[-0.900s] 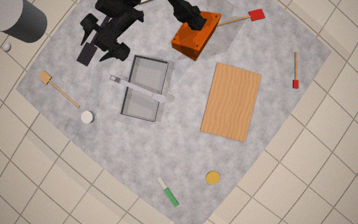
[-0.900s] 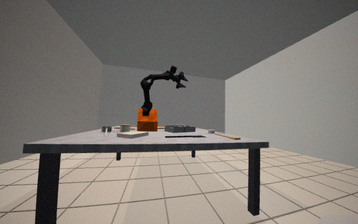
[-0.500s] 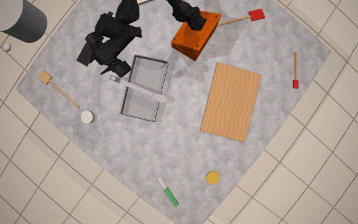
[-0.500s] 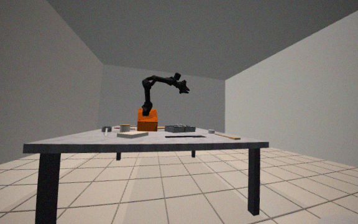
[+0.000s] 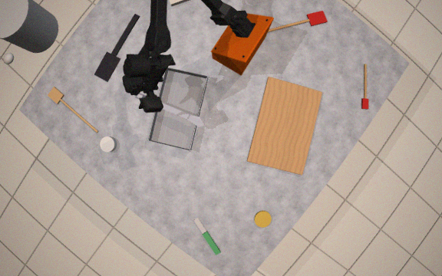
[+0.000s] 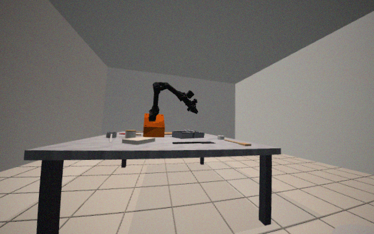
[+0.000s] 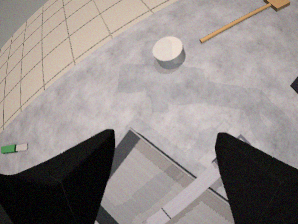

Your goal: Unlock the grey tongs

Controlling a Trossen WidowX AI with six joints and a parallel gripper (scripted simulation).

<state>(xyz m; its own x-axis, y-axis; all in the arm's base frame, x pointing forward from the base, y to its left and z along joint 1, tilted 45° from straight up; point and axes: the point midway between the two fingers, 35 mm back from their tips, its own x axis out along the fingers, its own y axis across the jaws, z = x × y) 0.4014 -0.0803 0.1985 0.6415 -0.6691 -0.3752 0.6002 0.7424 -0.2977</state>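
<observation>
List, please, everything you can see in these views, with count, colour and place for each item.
Tongs: one, grey, across the roasting tin.
Roasting tin: one, grey, left of the board.
Wooden board: one, tan, table's right half.
Spatulas: black, tan, two red.
Discs: white, yellow.
Green-white stick: one, near edge.
Grey cylinder and small ball: floor, top-left.
Orange base: one, table back.
Gripper: black, open, above the tin's left edge.
</observation>
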